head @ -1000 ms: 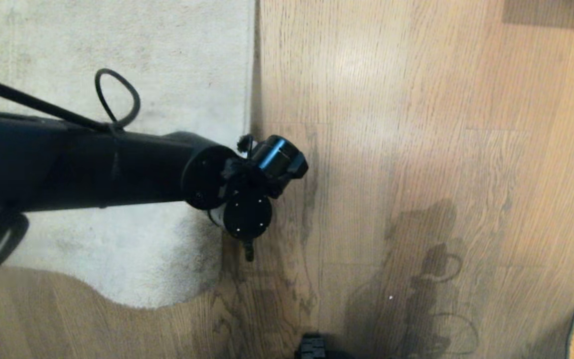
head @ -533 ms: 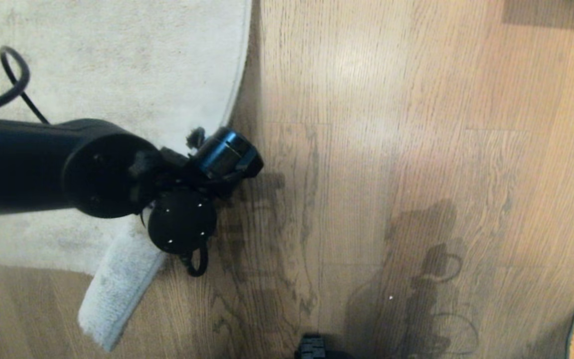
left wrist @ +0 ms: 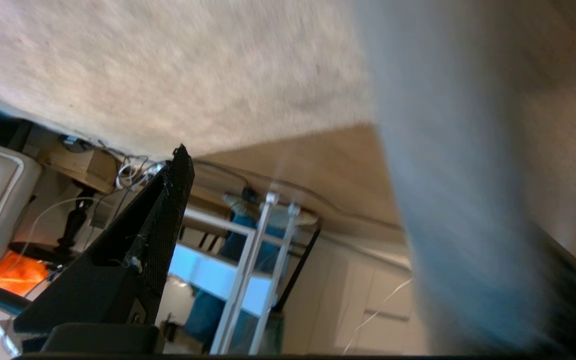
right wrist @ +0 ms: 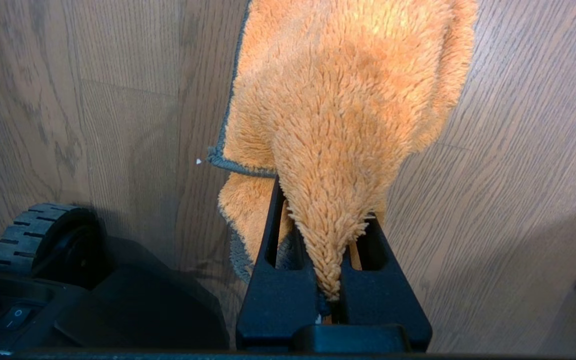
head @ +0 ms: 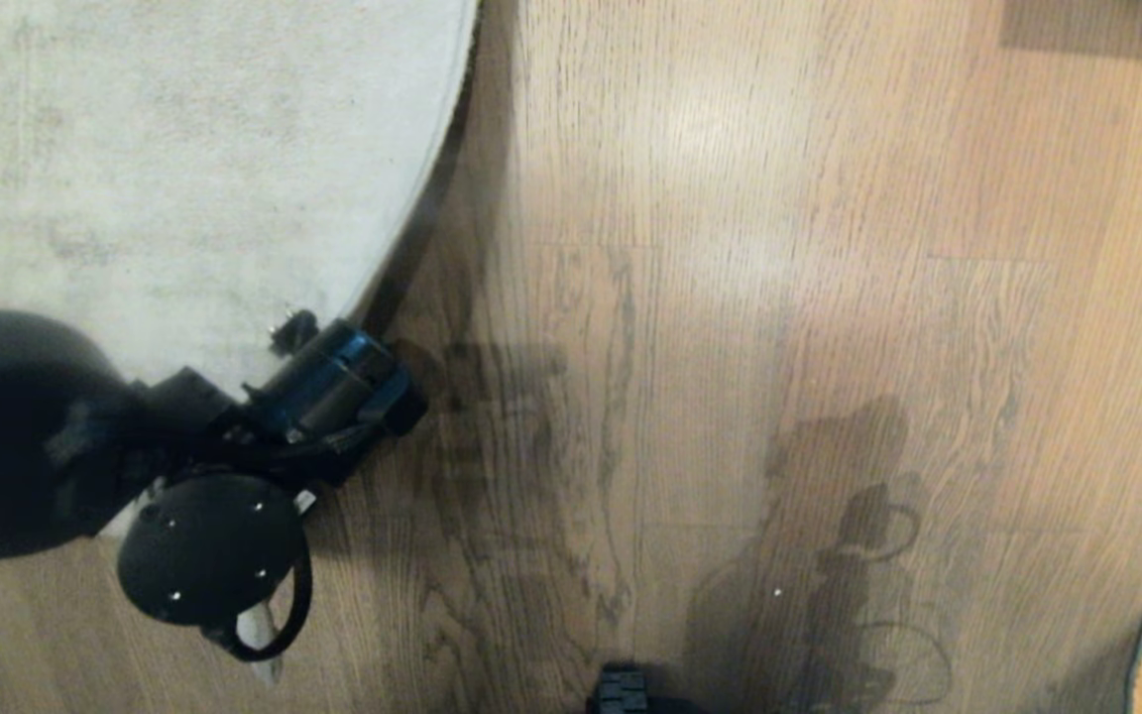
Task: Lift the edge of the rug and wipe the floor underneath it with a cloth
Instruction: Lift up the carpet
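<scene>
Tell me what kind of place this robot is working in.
Most likely a lived-in room of a home: wood-grain plank floor, a pale rug laid over it, and, in the left wrist view, white cabinet doors with loose cables along the wall.

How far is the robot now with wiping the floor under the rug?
Done: the right tool is shut on the cloth. In hand: at the left tool the rug edge curls up off the floor, with shadow beneath it. Left: carry the cloth underneath and wipe.
</scene>
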Controlling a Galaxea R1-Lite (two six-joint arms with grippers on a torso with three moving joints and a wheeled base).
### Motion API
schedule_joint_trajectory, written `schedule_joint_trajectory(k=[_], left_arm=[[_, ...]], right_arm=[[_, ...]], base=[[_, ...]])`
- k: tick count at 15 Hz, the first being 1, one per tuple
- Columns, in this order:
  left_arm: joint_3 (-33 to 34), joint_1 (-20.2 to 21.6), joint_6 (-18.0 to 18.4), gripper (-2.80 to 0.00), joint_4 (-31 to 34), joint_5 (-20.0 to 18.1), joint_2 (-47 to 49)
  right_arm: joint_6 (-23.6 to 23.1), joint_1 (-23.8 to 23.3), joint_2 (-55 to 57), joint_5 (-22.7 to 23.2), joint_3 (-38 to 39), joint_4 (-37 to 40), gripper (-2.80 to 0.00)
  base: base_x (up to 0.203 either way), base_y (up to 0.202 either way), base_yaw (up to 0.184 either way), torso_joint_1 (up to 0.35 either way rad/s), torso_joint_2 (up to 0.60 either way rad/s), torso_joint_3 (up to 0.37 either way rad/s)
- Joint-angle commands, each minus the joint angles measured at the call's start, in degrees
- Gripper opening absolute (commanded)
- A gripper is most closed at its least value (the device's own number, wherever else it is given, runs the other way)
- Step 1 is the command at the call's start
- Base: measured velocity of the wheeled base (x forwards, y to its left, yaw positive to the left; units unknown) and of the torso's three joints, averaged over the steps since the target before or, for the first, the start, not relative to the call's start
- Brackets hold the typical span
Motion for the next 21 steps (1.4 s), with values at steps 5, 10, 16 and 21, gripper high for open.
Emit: schedule_joint_trajectory(k=[5,10,16,21], left_arm=[[10.7,-0.2,-0.1,0.0,-16.3,0.0,2.3],[10.8,1.5,-0.3,0.0,-18.1,0.3,3.3],[10.9,1.6,-2.9,0.0,-30.7,0.6,5.8],[10.8,1.4,-3.0,0.0,-36.6,-0.1,7.1]], right_arm=[[-0.1,0.0,0.1,0.0,0.0,0.0,-2.8],[-0.1,0.0,0.1,0.0,0.0,0.1,-2.8],[-0.1,0.0,0.1,0.0,0.0,0.0,-2.8],[-0.1,0.0,0.1,0.0,0.0,0.0,-2.8]], base=[[0.0,0.0,0.0,0.0,0.0,0.0],[0.0,0.0,0.0,0.0,0.0,0.0],[0.0,0.0,0.0,0.0,0.0,0.0],[0.0,0.0,0.0,0.0,0.0,0.0]])
